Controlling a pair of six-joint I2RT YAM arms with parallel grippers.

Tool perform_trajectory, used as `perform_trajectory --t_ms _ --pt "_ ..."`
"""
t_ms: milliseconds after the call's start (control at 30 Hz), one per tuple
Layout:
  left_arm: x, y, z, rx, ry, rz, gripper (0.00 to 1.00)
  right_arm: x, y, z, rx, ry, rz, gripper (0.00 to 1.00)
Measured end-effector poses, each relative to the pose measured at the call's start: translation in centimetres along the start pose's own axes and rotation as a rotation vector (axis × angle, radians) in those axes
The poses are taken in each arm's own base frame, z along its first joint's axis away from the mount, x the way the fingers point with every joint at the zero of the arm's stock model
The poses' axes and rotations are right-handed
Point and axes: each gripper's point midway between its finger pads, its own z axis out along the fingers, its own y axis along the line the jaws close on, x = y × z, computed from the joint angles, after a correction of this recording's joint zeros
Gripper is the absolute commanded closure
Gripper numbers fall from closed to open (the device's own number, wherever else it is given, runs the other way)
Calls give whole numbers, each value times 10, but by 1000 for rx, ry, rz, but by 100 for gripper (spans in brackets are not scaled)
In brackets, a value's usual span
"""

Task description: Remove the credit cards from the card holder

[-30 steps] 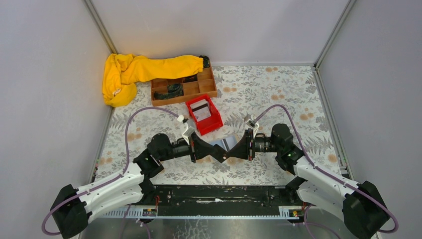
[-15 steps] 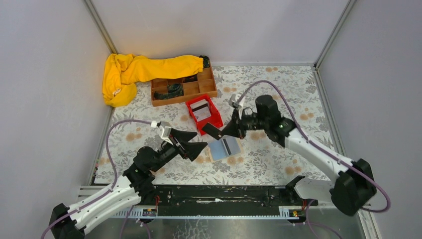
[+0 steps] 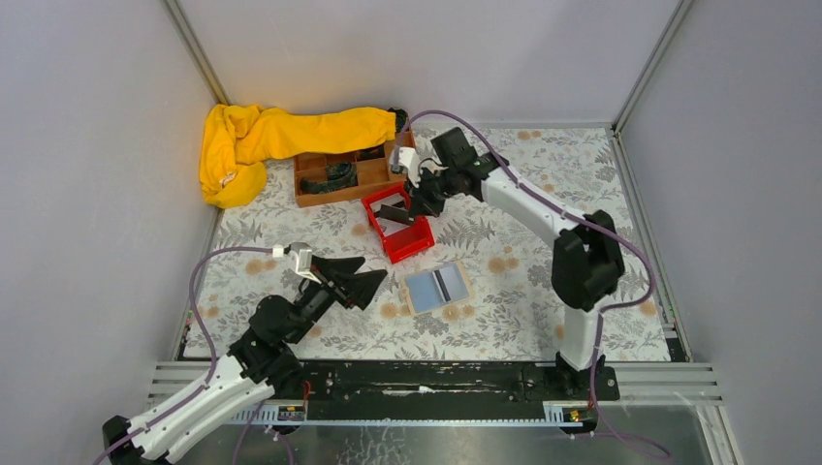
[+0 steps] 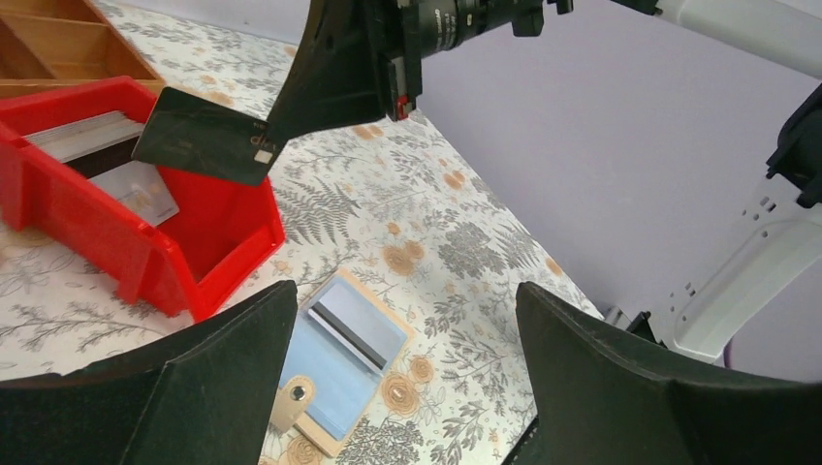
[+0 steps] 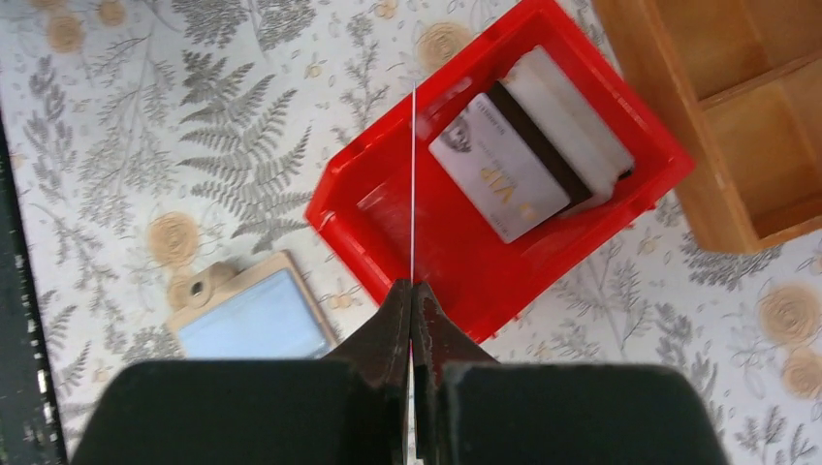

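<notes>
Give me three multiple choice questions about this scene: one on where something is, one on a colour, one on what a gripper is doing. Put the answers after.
1. Relative to the red bin, where does the card holder lie?
A inside it
B on the table, on the bin's near side
C behind it, by the far wall

2. What colour is the card in the right gripper?
A dark
B yellow
C red

3. What state is the left gripper in?
A shut on a card
B shut on the card holder
C open, holding nothing

Answers:
1 B: the top view shows it flat on the table, nearer the arms than the bin.
2 A: the left wrist view shows its dark face.
3 C: its fingers stand wide apart with only table between them.
</notes>
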Motion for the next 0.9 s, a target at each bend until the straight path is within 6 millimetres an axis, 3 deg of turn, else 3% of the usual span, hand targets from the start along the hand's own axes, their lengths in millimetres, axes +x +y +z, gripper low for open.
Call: perform_trajectory --t_ms 100,200,400,533,667,767,900 --pt "-1 10 -3 -51 -8 3 11 -3 -19 12 6 22 -17 100" --pt "2 22 -2 -112 1 15 10 5 -19 12 1 30 -4 100" --pt "-6 26 11 -174 36 105 2 29 25 -22 -48 43 13 100" --pt "-30 5 32 -138 56 194 1 17 63 -58 -86 -17 -36 100" --pt "-53 -38 64 -4 119 294 2 3 98 -75 -120 -51 -93 100" --pt "-52 -54 76 71 179 351 7 1 124 -72 -185 -42 -112 100" --pt "-35 -63 69 167 263 401 18 17 146 -69 -236 5 -83 100"
